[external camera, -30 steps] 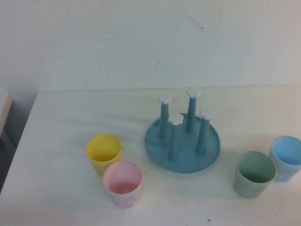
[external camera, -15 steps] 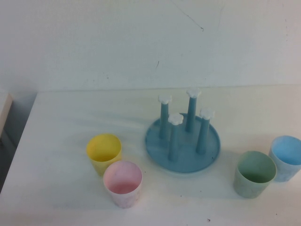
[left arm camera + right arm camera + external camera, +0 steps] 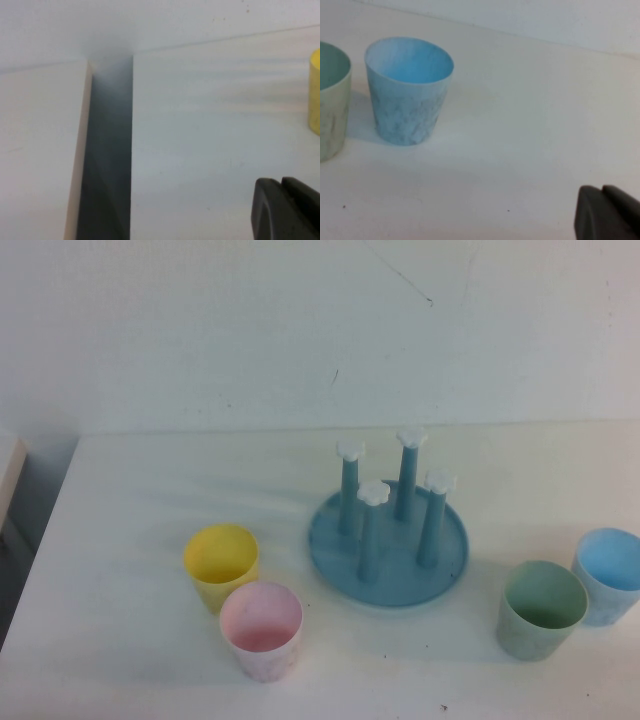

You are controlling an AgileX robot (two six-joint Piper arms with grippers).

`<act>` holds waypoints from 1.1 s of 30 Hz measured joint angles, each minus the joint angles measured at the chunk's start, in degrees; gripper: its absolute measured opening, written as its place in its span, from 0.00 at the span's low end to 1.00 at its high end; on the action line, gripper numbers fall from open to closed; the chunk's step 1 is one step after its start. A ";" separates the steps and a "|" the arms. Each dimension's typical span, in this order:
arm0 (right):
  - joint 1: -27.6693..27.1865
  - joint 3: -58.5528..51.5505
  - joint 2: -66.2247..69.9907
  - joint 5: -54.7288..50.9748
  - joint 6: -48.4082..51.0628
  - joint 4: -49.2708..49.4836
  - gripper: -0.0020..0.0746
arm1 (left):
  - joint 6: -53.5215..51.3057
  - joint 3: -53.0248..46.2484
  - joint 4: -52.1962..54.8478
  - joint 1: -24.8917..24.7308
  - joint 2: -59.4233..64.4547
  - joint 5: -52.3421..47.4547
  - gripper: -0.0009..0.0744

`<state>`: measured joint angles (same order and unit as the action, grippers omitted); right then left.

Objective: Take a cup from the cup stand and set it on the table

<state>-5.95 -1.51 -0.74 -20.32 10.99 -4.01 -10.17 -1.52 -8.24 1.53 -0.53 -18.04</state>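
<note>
The cup (image 3: 541, 609) stands upright on the tabletop (image 3: 130, 660) at lower right, beside the blue cup (image 3: 609, 575); the cup stand (image 3: 388, 550) is bare. Left gripper (image 3: 287, 210) and right gripper (image 3: 607, 212) sit off-table; their jaws are shut. A careless retreat might topple cups.

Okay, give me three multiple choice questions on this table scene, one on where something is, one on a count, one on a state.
1. The green cup stands: A) on a peg B) on the table, beside the blue cup C) inside the yellow cup
2. Cups in the high view: A) two B) three C) four
3. The cup stand pegs: A) all bare B) one holds a cup C) all hold cups

Key: B, it sits upright right of the stand; C, green, blue, yellow, pink cup; A, white caps show uncovered. Left gripper and right gripper only peek into their wrist views.
</note>
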 joint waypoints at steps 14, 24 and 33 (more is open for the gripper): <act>0.00 0.00 0.00 0.00 0.00 0.00 0.02 | 1.06 0.00 -1.52 3.78 0.00 -0.35 0.01; 0.00 0.00 0.00 0.00 -0.09 0.00 0.02 | 1.20 0.00 -1.66 3.78 -0.02 -0.35 0.01; 0.00 0.00 0.00 0.00 -0.09 0.00 0.02 | 1.45 0.00 -1.66 3.78 -0.02 -0.35 0.01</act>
<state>-5.95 -1.51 -0.74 -20.32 10.89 -4.01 -8.72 -1.52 -9.89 5.30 -0.54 -18.38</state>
